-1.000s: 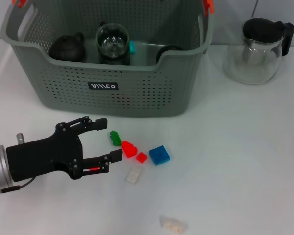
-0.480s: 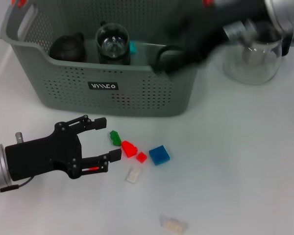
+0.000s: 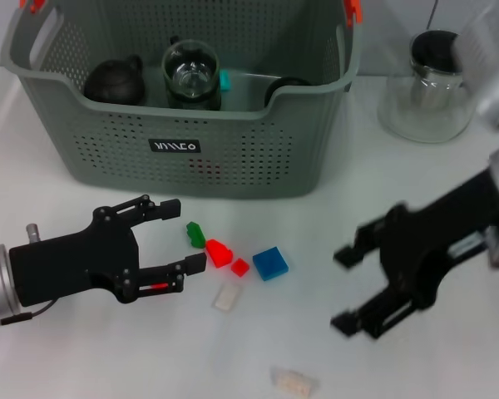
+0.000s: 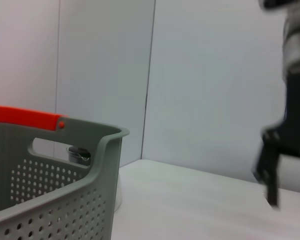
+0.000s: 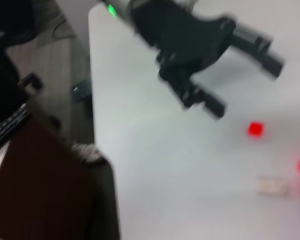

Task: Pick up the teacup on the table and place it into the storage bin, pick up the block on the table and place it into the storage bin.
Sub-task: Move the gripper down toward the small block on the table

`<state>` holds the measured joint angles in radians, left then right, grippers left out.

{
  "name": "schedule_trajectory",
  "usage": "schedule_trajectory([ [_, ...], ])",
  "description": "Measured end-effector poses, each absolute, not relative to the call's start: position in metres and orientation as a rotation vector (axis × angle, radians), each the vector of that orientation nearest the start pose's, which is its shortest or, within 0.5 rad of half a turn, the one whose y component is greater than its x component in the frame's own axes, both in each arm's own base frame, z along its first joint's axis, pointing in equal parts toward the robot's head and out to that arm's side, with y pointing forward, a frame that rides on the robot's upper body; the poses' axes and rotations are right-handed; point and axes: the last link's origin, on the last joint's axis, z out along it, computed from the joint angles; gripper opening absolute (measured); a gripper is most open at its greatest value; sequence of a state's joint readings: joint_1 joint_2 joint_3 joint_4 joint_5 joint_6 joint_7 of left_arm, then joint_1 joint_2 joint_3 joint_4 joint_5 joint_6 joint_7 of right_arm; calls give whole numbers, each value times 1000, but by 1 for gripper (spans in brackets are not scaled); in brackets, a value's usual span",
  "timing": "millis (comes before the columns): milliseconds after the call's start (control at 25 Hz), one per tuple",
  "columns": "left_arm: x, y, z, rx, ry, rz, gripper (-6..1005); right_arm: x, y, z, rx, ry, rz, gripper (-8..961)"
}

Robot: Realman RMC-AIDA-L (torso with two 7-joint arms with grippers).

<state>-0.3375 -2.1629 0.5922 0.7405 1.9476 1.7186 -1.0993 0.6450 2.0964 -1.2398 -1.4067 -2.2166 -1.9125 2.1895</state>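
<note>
1. The storage bin is sitting beyond my left gripper, farther from me, its perforated front wall and black label facing me; dark teaware and a glass cup are lying inside it.
2. The white table is carrying everything below both my tools.
3. A glass teapot is standing beyond my right gripper, beside the bin's right end and apart from it.
4. My right gripper is hanging over bare table to the right of the blocks, fingers spread wide and gripping nothing.
5. My left gripper is hovering well above the table at the left of the blocks, fingers spread, nothing between them.
6. The blue block is lying between my two grippers, nearer the left one.
7. The red block is lying just off my left fingertips, a smaller red piece touching it.
8. The green block is resting right beside my left fingertips.
9. A whitish block is lying nearer me than the red ones, another nearer still.
</note>
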Motion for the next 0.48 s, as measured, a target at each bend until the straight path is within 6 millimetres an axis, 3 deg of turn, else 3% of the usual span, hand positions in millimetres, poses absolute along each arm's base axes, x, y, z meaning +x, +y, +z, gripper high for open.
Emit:
schedule_trajectory([
  [200,-285,269,-1,-2619,-401,-851,843,135,308,-36,-3256,495,-332,915],
  [480,-285,269,-1,-2616,-397,-850,843,132,301,-83,-3247,412,-519,890],
])
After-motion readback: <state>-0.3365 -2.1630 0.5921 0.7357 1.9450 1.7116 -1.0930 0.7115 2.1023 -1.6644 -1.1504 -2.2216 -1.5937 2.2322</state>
